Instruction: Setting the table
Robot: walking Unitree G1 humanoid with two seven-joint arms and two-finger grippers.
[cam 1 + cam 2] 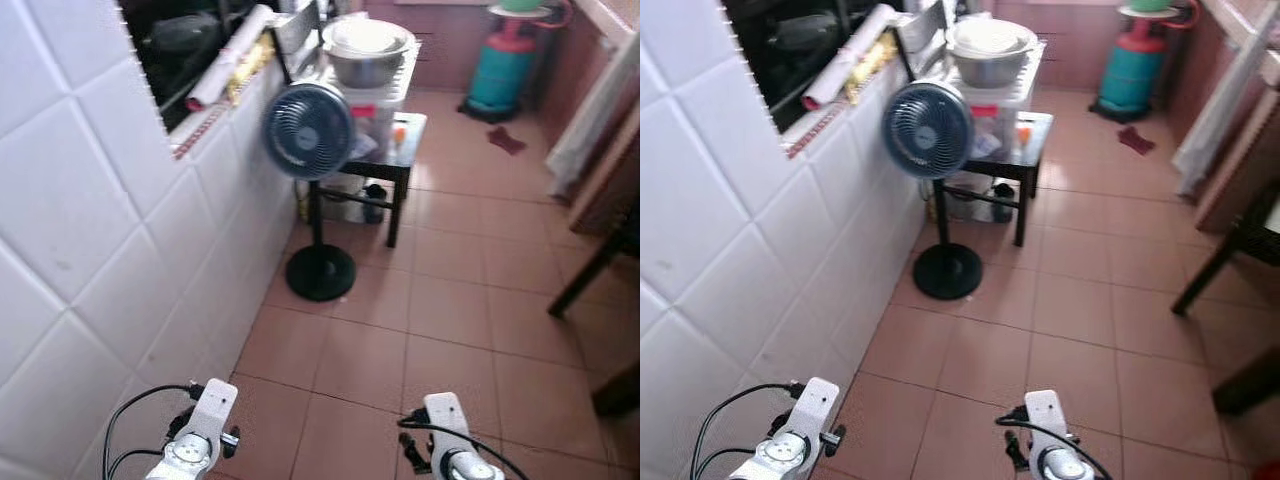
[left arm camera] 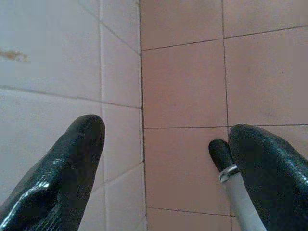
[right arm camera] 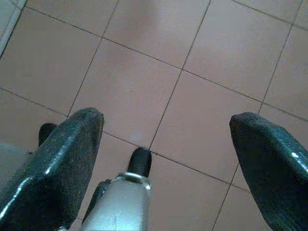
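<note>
Two pincers hang low over the tiled floor (image 1: 450,300), both released and holding nothing: the left pincer (image 2: 163,159) close beside the white tiled wall (image 1: 90,230), the right pincer (image 3: 166,144) over bare tile, each with its fingers spread wide.

Nothing for the table is in hand yet, so the job looks barely begun. The likeliest tableware is well ahead, where a metal bowl (image 1: 366,62) sits with a pale dish (image 1: 366,36) nested in it, on top of a white plastic box (image 1: 372,100) that stands on a small dark surface (image 1: 408,135). What the box holds cannot be made out.

The way there is the risk. A standing fan (image 1: 308,130) on a round black base (image 1: 320,272) stands between the robot and that surface, just beside the wall; a left arm swinging wide, or a foot catching the base, could topple it. Beyond it, the bowl is stacked high on the box, so a nudge while reaching could slide the whole pile off. A blue gas cylinder (image 1: 503,70) stands at the far end, and dark furniture legs (image 1: 590,270) jut in from the right, narrowing the passage.
</note>
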